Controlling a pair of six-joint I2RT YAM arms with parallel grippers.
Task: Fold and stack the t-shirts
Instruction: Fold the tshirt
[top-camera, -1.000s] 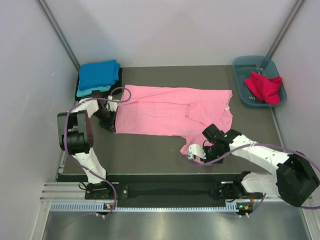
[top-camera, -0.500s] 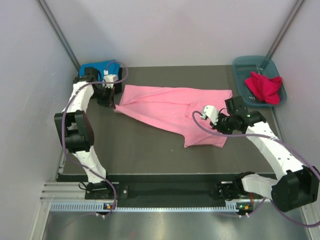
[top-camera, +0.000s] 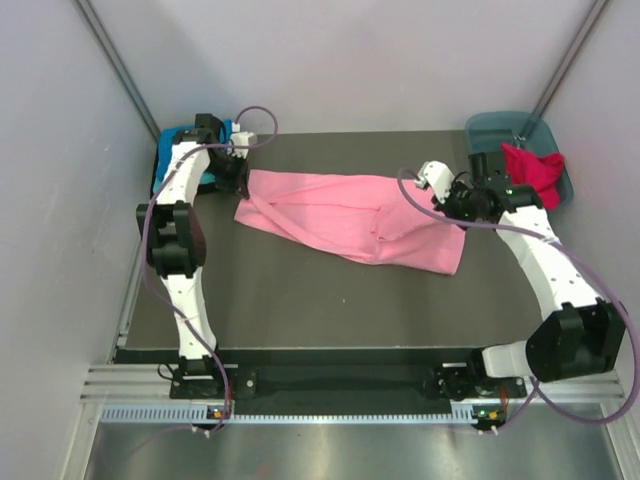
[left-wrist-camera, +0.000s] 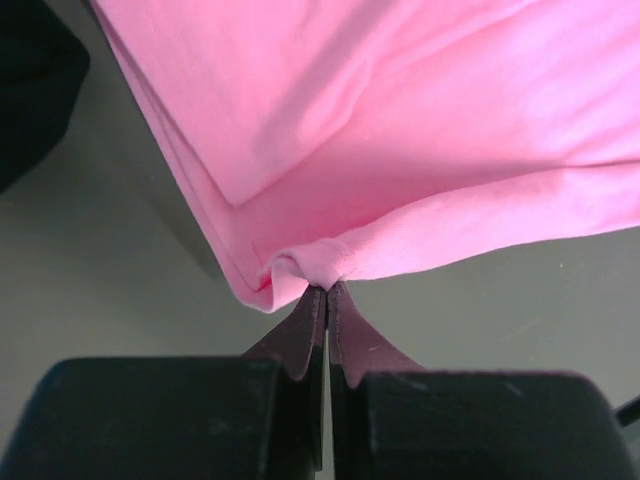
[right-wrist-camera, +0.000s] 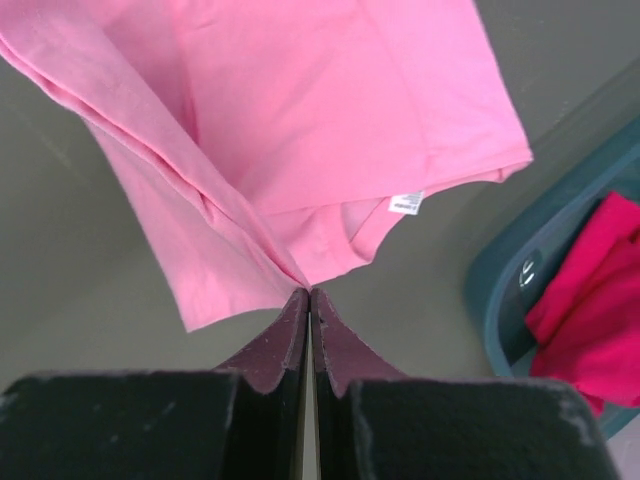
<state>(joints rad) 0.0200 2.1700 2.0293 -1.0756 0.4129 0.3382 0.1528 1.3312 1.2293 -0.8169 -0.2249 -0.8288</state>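
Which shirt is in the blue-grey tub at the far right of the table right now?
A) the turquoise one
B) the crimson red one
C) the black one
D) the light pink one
B: the crimson red shirt lies bunched in the tub, while the pink shirt is stretched across the table, pinched by the left gripper and the right gripper.

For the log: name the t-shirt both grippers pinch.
The light pink cotton t-shirt, held at both ends; the crimson red t-shirt lies in the blue-grey plastic tub, the bright blue t-shirt sits far left.
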